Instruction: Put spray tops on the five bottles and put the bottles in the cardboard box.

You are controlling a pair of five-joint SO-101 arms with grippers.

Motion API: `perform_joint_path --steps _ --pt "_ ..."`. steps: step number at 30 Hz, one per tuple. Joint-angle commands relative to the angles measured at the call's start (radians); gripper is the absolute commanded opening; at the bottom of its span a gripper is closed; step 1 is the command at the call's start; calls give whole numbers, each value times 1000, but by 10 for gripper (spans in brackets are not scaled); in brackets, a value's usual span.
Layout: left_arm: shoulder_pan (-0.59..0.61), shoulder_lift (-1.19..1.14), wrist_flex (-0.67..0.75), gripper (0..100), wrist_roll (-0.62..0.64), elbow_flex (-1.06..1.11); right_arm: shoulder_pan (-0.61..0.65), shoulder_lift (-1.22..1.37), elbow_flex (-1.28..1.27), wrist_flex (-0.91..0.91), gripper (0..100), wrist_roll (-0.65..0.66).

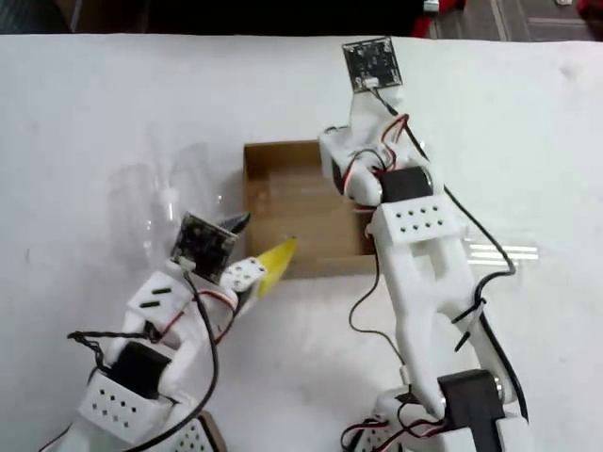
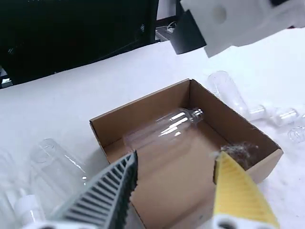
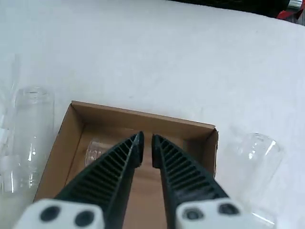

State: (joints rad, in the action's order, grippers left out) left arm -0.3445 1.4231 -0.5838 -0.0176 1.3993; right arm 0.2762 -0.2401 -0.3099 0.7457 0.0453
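Observation:
An open cardboard box (image 1: 283, 155) sits mid-table. One clear bottle (image 2: 164, 126) without a spray top lies inside it, its end also visible (image 3: 94, 151) past my right fingers. My left gripper (image 2: 174, 164) is open above the box's near corner, one grey finger (image 2: 112, 191) and one yellow finger (image 2: 238, 191) with nothing between them; from above it (image 1: 264, 237) hangs at the box's front left edge. My right gripper (image 3: 146, 144) is slightly open and empty over the box interior. The right arm (image 1: 415, 226) stretches across the box's right side.
Clear bottles lie on the white table on both sides of the box (image 3: 31, 124) (image 3: 252, 152) (image 2: 52, 162) (image 2: 228, 90), faintly visible from above (image 1: 160, 202). White spray tops (image 2: 264, 112) lie beside the box. The right arm's body (image 2: 228, 19) hangs over the box's right side.

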Motion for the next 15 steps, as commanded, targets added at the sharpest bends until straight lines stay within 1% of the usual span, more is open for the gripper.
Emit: perform_joint_path --steps 1,3,5,8,12,15 --pt "104 18 15 244 17 -38 -16 16 52 1 22 -129" --pt "166 18 20 244 32 -43 -33 65 74 7 53 -252" --pt "243 18 48 229 107 -49 -50 139 109 13 98 -364" --pt "335 13 81 210 186 -46 -59 265 219 124 131 -520" --pt "352 13 80 211 193 -44 -48 415 427 375 134 -669" --pt "351 18 83 211 193 -31 -38 510 569 549 134 -723"
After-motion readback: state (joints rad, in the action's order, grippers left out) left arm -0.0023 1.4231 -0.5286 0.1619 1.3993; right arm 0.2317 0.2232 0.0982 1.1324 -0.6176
